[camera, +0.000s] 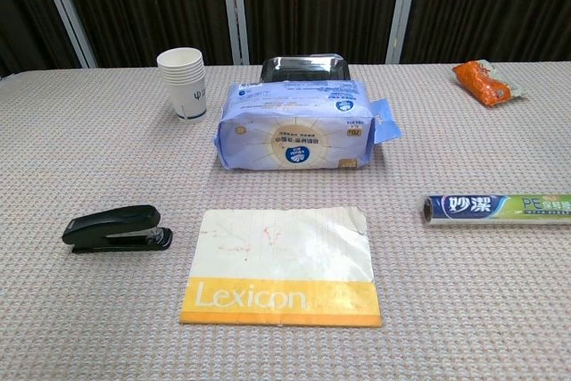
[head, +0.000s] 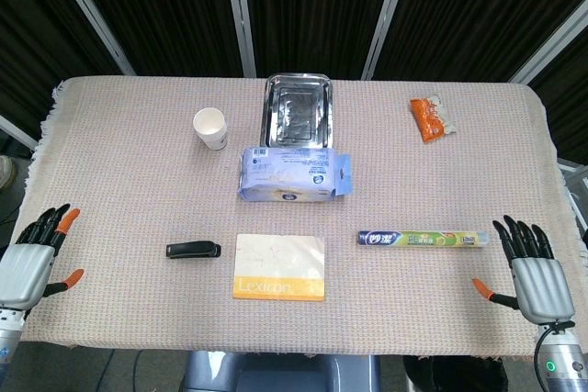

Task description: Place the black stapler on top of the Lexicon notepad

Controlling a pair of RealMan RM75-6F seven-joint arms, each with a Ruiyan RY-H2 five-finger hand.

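Note:
The black stapler (head: 193,250) (camera: 116,228) lies flat on the cloth, just left of the Lexicon notepad (head: 280,266) (camera: 284,265), a small gap between them. The notepad is cream with a yellow band along its near edge, and nothing lies on it. My left hand (head: 35,259) is held up at the table's left edge, fingers spread, empty, well left of the stapler. My right hand (head: 533,277) is held up at the right edge, fingers spread and empty. Neither hand shows in the chest view.
A blue wipes pack (head: 294,174) (camera: 302,124) lies behind the notepad. Further back are a metal tray (head: 299,109), a stack of paper cups (head: 211,128) (camera: 182,83) and an orange snack packet (head: 432,117). A cling-film box (head: 423,239) (camera: 500,209) lies to the right.

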